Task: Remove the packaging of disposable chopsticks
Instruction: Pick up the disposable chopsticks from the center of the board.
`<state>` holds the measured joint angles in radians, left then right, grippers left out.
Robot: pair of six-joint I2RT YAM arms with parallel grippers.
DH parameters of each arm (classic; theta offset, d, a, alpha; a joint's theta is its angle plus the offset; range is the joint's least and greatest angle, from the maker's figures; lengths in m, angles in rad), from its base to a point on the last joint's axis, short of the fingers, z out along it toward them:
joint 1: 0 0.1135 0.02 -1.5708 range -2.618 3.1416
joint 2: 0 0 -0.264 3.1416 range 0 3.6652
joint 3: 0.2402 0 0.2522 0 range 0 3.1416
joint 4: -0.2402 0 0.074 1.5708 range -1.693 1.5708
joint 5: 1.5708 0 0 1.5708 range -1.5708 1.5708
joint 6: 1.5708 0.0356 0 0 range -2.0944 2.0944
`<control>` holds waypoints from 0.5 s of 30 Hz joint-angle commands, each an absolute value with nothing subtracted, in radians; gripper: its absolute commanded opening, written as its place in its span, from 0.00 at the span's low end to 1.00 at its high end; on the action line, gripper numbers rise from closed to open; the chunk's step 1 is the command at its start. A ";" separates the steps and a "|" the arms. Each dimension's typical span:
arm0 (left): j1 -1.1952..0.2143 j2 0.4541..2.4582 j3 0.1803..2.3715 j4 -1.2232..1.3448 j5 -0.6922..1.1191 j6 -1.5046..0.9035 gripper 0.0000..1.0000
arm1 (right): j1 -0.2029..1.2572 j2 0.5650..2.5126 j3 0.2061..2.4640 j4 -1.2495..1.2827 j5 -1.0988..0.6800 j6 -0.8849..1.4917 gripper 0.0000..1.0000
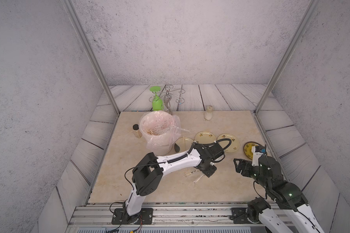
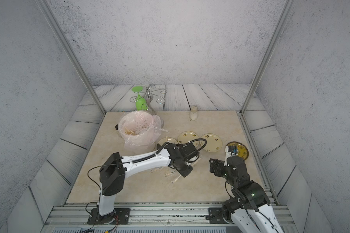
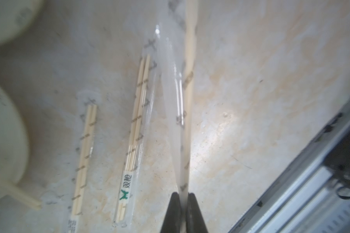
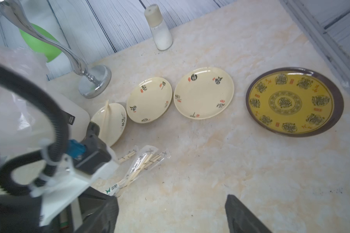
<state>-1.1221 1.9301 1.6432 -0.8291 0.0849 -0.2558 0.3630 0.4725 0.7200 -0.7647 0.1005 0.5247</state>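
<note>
Your left gripper (image 3: 182, 196) pinches one packaging sleeve (image 3: 175, 105) by its end, probably steadying it for your right gripper (image 4: 170, 203), which hovers nearby, spread and empty.

Chopsticks (image 4: 144, 162) before plate row (image 4: 204, 94)

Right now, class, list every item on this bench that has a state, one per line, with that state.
left tool: shut on one packaging sleeve
right tool: open, holding nothing
wrapped pair: in its sleeve, flat on table
bare chopsticks: unwrapped, lying on small plate
green glass: hanging upside down on rack
bin liner: open, part filled
shaker: upright, capped
</note>
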 commanded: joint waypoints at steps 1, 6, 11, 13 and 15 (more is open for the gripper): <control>-1.124 1.819 1.671 -0.797 0.080 -0.282 0.00 | 0.360 0.456 0.807 -0.736 0.142 0.450 0.83; -1.124 1.682 1.633 -0.658 0.074 -0.293 0.00 | 0.360 0.477 0.899 -0.684 0.012 0.322 0.80; -1.120 1.496 1.508 -0.434 0.025 -0.282 0.00 | 0.361 0.493 0.939 -0.608 -0.161 0.231 0.76; -1.118 1.438 1.467 -0.356 -0.005 -0.270 0.00 | 0.360 0.505 0.942 -0.566 -0.235 0.209 0.74; -1.114 1.400 1.452 -0.319 -0.026 -0.271 0.00 | 0.360 0.528 0.943 -0.530 -0.315 0.195 0.73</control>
